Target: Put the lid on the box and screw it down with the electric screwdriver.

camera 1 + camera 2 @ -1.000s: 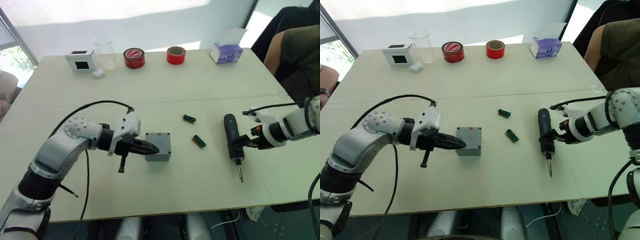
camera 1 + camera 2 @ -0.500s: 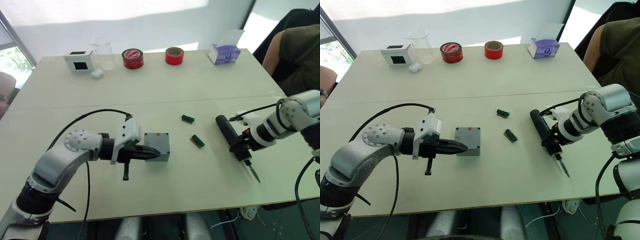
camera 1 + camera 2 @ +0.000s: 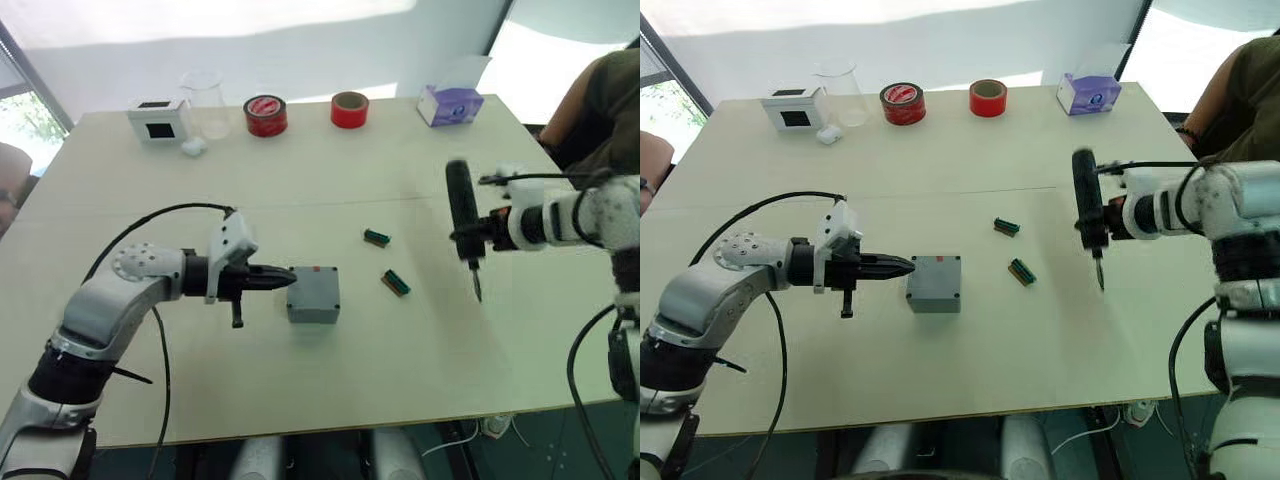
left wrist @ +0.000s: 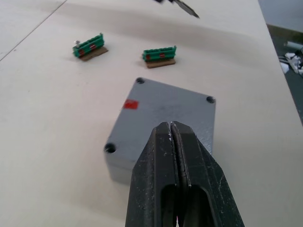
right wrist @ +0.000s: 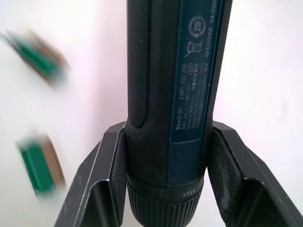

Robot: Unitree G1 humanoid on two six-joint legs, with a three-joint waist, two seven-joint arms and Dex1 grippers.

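The grey box (image 3: 313, 293) stands mid-table, a small red mark on top. The lid (image 4: 165, 106) lies flat on it, with screw holes at its corners. My left gripper (image 3: 290, 278) is shut and empty, its tips at the box's left upper edge; whether they touch it I cannot tell. My right gripper (image 3: 467, 240) is shut on the electric screwdriver (image 3: 460, 205). The black tool is held nearer level than upright above the table to the right of the box, bit pointing toward the near edge. In the right wrist view the fingers (image 5: 110, 182) clamp the barrel (image 5: 175, 71) from both sides.
Two small green connector pieces (image 3: 377, 237) (image 3: 396, 283) lie between box and screwdriver. Along the far edge stand a white box with a black window (image 3: 160, 120), a clear beaker (image 3: 205, 100), two red tape rolls (image 3: 267, 115) (image 3: 350, 108) and a purple tissue box (image 3: 452, 103). A person (image 3: 610, 110) sits at the right.
My right gripper has lifted the screwdriver off the table. My left gripper has drawn back leftward from over the box to its left edge.
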